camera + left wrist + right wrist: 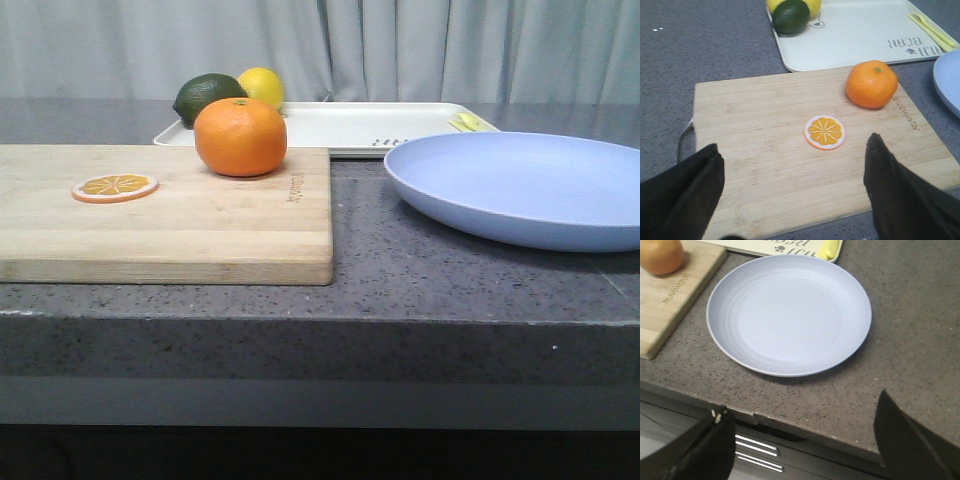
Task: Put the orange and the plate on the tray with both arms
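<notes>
I see the dark speckled surface (pixel 420 270) carrying everything, with a pale curtain behind it. Biggest item on it is the wooden board (pixel 180 215) on my left side, lying flat near the front edge. Right of the board sits the plate (pixel 525 185), lavender-blue, flat on the surface and apart from the board; in the right wrist view the plate (pixel 790 315) is bare. Behind both lies the tray (pixel 350 125), cream-white, its front rim just behind the board's far edge; printed lettering shows on its floor in the left wrist view (pixel 860 35). The orange (pixel 240 137) stands on the board at its far right corner, close to the tray rim but not on the tray; green stem mark up. On the tray's far left corner rest a dark green lime (pixel 208 97) and a yellow lemon (pixel 262 87), touching each other. A yellow utensil (pixel 470 122) lies at the tray's right end. An orange slice (pixel 115 187) lies flat on the board, left of the orange and well apart. Left claw (pixel 792 195) hangs over the board's near edge, fingers spread wide, holding nothing. Right claw (pixel 802 440) hangs over the surface's front edge near the plate, fingers likewise apart and bare.
</notes>
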`<state>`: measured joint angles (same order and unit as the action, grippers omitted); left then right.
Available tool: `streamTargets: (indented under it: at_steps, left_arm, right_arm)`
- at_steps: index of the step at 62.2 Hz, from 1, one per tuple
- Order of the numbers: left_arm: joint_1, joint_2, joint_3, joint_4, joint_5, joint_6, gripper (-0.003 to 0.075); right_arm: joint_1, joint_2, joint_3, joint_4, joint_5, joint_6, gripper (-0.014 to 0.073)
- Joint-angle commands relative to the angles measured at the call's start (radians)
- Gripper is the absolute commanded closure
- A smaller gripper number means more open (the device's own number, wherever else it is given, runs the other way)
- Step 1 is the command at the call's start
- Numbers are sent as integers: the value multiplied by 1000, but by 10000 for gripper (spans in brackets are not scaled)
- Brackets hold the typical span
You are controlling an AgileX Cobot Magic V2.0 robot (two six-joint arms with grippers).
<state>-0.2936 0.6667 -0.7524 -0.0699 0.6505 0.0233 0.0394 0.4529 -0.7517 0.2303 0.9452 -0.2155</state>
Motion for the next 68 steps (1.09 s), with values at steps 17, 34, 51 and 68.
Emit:
streamTargets:
  at_steps: [17,34,51,68]
  left_arm:
    - [-221,356,-213,6,-178,30,152]
    - [-301,652,-412,53,-152,30,149]
    - [-294,876,-617,70,-46,30,36]
    - [-265,996,-731,63,-12,27,40]
  right_arm:
    - [53,17,-33,20,-21,-24,20]
    - [56,17,-33,15,-18,-24,20]
    - [56,17,-33,14,-16,-24,20]
    - [56,17,-33,14,-19,-24,20]
